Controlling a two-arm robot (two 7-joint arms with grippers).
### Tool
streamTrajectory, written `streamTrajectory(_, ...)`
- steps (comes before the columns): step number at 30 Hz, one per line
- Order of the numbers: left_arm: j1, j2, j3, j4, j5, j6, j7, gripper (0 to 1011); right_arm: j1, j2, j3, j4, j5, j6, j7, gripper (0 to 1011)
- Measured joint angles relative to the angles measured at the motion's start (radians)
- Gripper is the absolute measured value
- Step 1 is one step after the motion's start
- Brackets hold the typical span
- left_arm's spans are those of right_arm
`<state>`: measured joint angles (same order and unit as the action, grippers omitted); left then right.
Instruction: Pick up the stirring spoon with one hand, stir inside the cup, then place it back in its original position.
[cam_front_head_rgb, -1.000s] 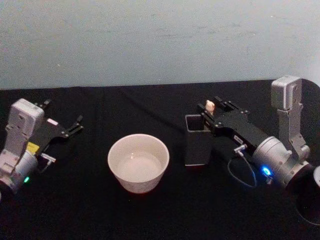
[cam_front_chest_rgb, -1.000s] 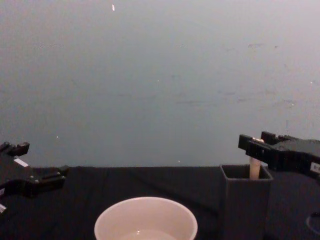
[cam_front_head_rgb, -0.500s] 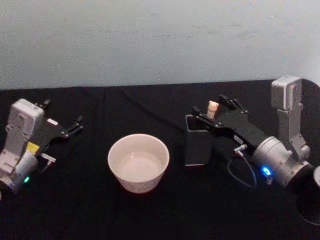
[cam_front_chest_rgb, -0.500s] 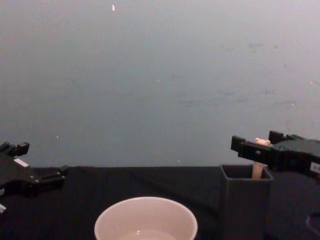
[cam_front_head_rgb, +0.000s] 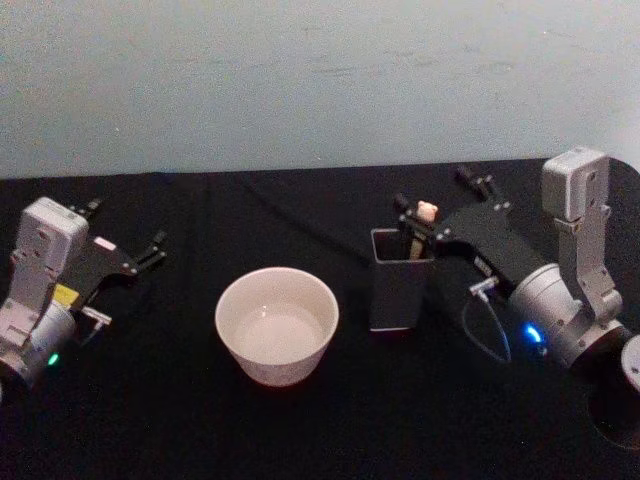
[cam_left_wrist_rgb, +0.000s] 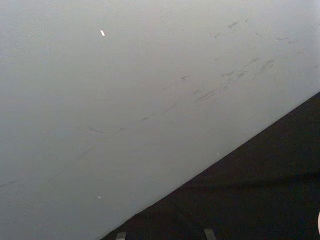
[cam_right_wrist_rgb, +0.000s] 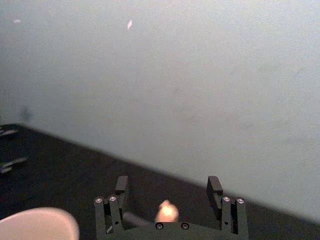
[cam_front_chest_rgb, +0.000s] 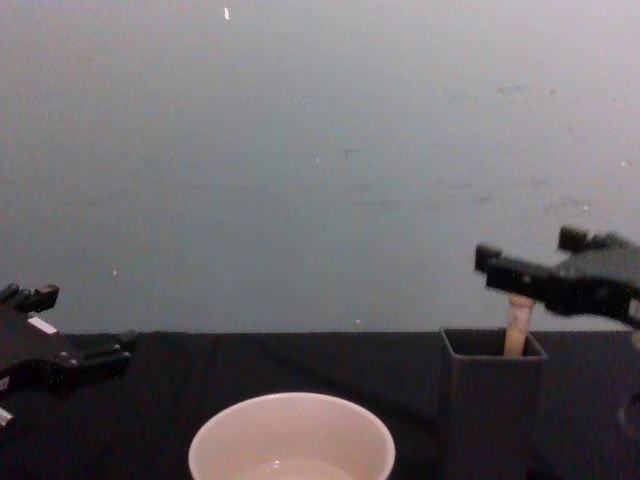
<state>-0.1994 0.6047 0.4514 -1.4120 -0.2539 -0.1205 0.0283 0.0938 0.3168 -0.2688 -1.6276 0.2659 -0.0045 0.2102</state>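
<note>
The right claw (cam_front_head_rgb: 445, 207) is open around the stirring spoon (cam_front_head_rgb: 424, 216), which stands in the dark holder (cam_front_head_rgb: 396, 293) beside the cup (cam_front_head_rgb: 277, 324), so letting go is done and next it must pull away from the handle.

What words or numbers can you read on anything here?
None can be read.
Left end effector: a white label and a yellow sticker sit on its arm, too small and blurred to read.
Right end effector: no text shows.
Cup, spoon and holder: plain, no writing.
</note>
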Motion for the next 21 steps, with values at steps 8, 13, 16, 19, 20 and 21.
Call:
streamTrajectory(8,0.0,0.0,0.0,0.0,0.0,0.0,0.0,1001,-0.009,-0.065,0.035,-0.011,-0.256,-0.121,-0.265,1000)
streamTrajectory(13,0.0,0.0,0.0,0.0,0.0,0.0,0.0,1001,-0.017,-0.091,0.065,0.01,-0.297,-0.068,-0.327,1000)
streamTrajectory(16,0.0,0.0,0.0,0.0,0.0,0.0,0.0,1001,-0.029,-0.1,0.078,0.028,-0.297,-0.027,-0.328,1000)
streamTrajectory(19,0.0,0.0,0.0,0.0,0.0,0.0,0.0,1001,-0.044,-0.109,0.089,0.046,-0.287,0.007,-0.317,1000)
streamTrajectory(20,0.0,0.0,0.0,0.0,0.0,0.0,0.0,1001,-0.046,-0.113,0.092,0.051,-0.282,0.015,-0.314,1000)
streamTrajectory(21,0.0,0.0,0.0,0.0,0.0,0.0,0.0,1001,-0.052,-0.122,0.102,0.06,-0.266,0.033,-0.304,1000)
